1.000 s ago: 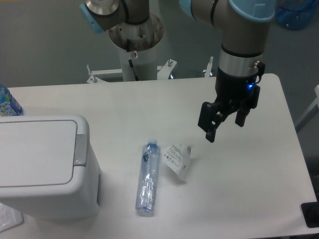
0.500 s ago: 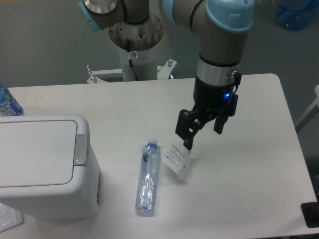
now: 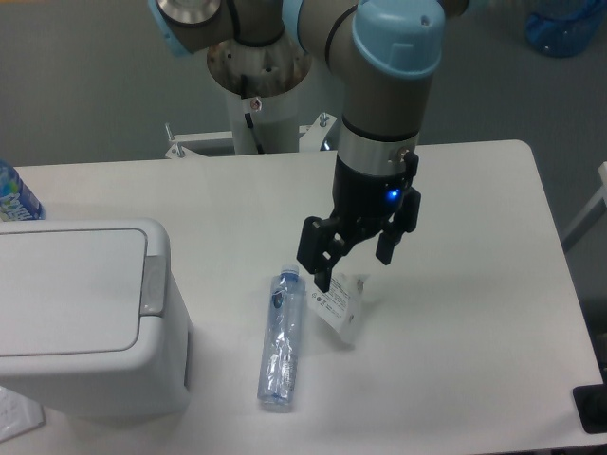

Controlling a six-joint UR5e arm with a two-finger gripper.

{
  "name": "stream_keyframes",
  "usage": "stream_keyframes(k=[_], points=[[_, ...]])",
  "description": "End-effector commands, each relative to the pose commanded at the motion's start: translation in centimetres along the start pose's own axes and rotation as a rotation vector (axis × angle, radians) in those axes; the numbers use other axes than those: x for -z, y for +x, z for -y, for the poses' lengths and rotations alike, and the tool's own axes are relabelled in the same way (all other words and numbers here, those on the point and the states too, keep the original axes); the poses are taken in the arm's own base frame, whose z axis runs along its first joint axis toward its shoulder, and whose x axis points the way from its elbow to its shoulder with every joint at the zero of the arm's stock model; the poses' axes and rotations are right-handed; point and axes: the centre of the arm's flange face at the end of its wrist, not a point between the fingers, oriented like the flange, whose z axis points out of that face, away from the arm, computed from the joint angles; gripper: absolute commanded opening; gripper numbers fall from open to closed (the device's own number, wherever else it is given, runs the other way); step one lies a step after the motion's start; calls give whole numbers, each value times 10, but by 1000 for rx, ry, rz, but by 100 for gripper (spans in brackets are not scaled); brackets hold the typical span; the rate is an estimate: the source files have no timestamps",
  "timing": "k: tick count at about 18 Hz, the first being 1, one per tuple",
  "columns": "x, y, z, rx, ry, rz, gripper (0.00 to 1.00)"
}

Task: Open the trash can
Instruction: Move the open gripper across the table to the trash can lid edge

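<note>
The trash can (image 3: 85, 322) is cut off by the left edge of the frame at the near left of the table (image 3: 474, 313); only its boxy white plastic body with rounded corners, its flat lid, lying shut, and the grey latch strip (image 3: 153, 283) along the lid's right side are seen. The gripper (image 3: 353, 258) is held above the table, well apart from the can, its dark fingers spread with nothing between them. Part of a crumpled white packet (image 3: 337, 303) is hidden beneath it. A clear plastic bottle (image 3: 282, 337) lies on its side just left of the packet. A second bottle (image 3: 13, 197) is clipped by the left edge.
</note>
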Motion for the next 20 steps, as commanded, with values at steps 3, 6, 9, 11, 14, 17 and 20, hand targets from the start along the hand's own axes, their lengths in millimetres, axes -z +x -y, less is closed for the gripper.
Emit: stream_keyframes(k=[3, 6, 9, 11, 14, 17, 20], points=[[-1, 7, -2, -11, 0, -3, 100], [2, 20, -8, -32, 3, -8, 100], [3, 42, -17, -67, 0, -18, 100], [2, 56, -24, -90, -3, -26, 100], [2, 84, -39, -133, -14, -39, 100], [-3, 107, -53, -170, -30, -49, 100], [-6, 128, -66, -206, -41, -58, 100]])
